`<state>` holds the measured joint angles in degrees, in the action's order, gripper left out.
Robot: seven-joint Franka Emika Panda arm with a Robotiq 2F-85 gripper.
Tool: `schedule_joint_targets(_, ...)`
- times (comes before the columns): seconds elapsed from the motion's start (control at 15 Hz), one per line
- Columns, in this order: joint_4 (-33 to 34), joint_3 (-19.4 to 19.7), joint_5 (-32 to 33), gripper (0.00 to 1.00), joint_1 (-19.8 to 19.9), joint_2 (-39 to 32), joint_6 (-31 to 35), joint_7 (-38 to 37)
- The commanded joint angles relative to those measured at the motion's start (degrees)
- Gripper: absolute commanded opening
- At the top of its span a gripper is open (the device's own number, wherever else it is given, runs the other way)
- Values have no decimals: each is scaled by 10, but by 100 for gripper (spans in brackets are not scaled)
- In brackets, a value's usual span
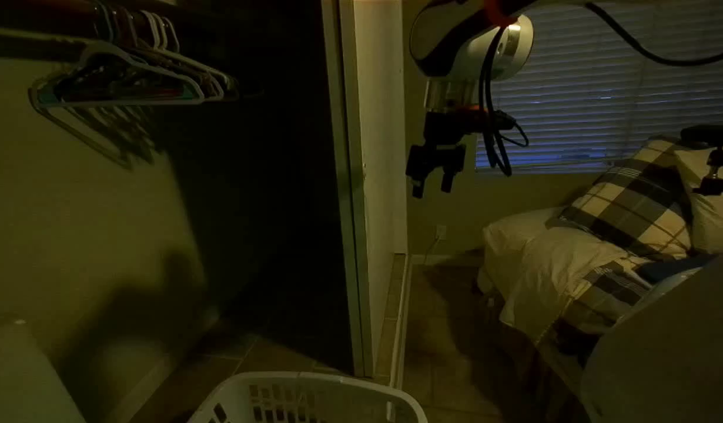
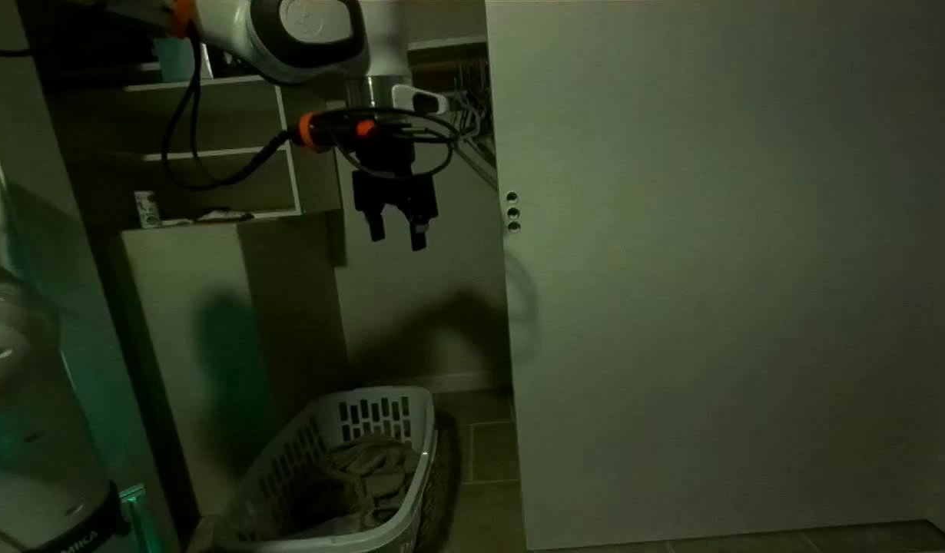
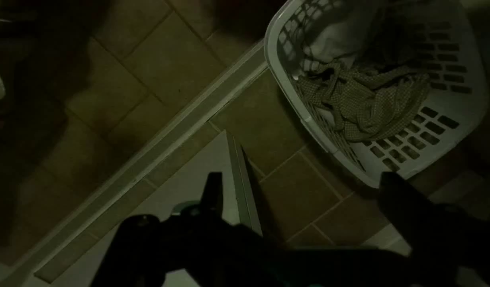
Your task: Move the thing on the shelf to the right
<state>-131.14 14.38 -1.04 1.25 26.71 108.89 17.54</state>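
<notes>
A shelf unit [image 2: 282, 214] shows in an exterior view inside the closet. A small white patterned can [image 2: 147, 209] stands upright at the left of its lowest board. A flat dark and white item [image 2: 223, 216] lies to the can's right; its kind is too dim to tell. My gripper [image 2: 397, 236] hangs fingers down, apart from the shelf and to its right in that view. It also shows in an exterior view [image 1: 433, 188] before the window wall. In the wrist view my gripper [image 3: 300, 179] is open, with bare floor between the fingers. The shelf is out of the wrist view.
A white laundry basket [image 2: 426, 461] with clothes stands on the floor below; it also shows in the wrist view [image 3: 287, 89]. A sliding door [image 2: 711, 269] covers the closet's right part. Hangers [image 1: 144, 103] hang on a rod. A blue bin [image 2: 174, 60] sits higher up.
</notes>
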Motion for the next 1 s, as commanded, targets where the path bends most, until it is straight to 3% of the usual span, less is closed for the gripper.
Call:
schedule_joint_targets(0.0,2,-11,-6,100,13,-2,-2,5)
schedule_joint_targets(0.33,2,-11,-6,100,13,-2,-2,5)
schedule_joint_targets(0.67,169,-56,-4,100,-37,-72,-49,70)
schedule_joint_targets(0.8,239,-71,-22,100,-56,-97,-123,94)
schedule_joint_targets(0.87,160,-72,-5,100,-36,-54,-59,63)
schedule_joint_targets(0.93,190,-80,-7,100,-45,-64,-86,68)
